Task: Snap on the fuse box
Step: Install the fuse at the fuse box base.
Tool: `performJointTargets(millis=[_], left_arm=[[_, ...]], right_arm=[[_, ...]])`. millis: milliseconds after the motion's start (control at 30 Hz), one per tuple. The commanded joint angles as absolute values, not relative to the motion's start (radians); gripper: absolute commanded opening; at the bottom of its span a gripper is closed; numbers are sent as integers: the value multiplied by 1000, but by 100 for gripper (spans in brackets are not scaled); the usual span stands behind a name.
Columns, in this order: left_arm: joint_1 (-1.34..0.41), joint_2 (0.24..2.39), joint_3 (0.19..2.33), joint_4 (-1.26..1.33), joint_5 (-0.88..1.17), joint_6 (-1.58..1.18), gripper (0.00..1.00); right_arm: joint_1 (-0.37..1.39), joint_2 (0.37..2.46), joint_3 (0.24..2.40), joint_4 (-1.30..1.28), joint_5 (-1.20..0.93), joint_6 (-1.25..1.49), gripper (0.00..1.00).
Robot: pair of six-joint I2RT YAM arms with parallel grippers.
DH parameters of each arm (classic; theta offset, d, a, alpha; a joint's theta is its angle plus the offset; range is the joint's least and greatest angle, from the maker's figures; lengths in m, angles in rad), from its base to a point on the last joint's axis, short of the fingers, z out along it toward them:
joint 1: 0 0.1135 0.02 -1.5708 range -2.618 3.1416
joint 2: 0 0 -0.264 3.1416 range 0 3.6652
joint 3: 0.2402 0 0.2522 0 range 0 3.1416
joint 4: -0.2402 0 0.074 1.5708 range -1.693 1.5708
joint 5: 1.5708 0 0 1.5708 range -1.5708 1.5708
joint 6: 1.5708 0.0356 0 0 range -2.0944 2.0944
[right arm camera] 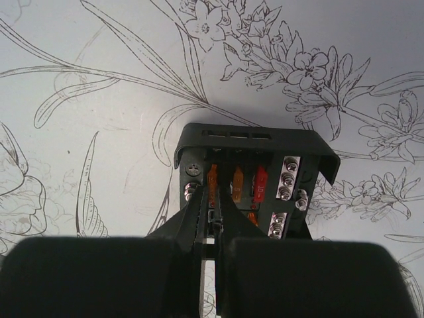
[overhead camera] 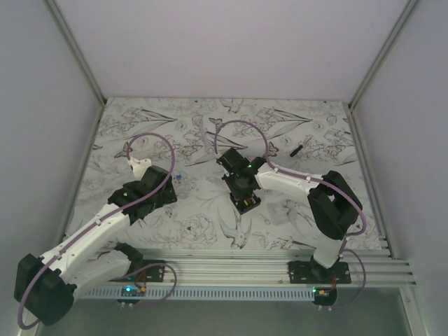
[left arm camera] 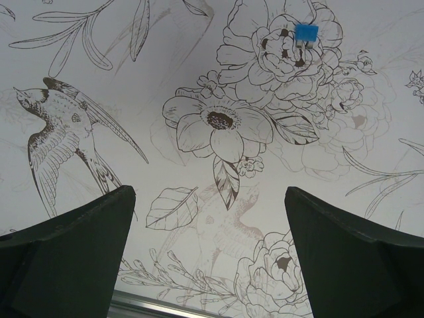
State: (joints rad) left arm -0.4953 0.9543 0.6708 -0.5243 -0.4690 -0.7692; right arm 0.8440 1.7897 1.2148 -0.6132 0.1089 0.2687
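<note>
Fuse box (right arm camera: 258, 142) sitting near the middle of the flower-printed worktop (overhead camera: 140, 126), its inside facing up, orange and red fuses showing; right gripper (right arm camera: 211, 222) reaching into it, jaws standing narrow, almost together, tips among the fuses; whether they are pinching anything, cannot tell; left gripper (left arm camera: 209, 265) hanging wide open over the worktop to the left, well apart from the box, holding nothing; small blue piece (left arm camera: 306, 32) lying ahead of it; short black stick (overhead camera: 297, 149) lying toward the far right.
</note>
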Motion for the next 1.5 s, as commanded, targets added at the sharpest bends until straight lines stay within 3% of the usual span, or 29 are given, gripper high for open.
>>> performJointTargets(millis=[0, 233, 833, 1467], left_arm=[[-487, 949, 685, -564, -477, -767, 100], [-487, 946, 684, -564, -477, -767, 100], [-487, 940, 683, -567, -477, -769, 100], [-486, 937, 685, -570, -469, -768, 100]], right_arm=[[813, 1826, 1236, -610, 41, 254, 0], [737, 1815, 1177, -578, -53, 249, 0], [683, 1824, 1072, -546, -25, 290, 0], [761, 1916, 1209, -637, 113, 268, 5]])
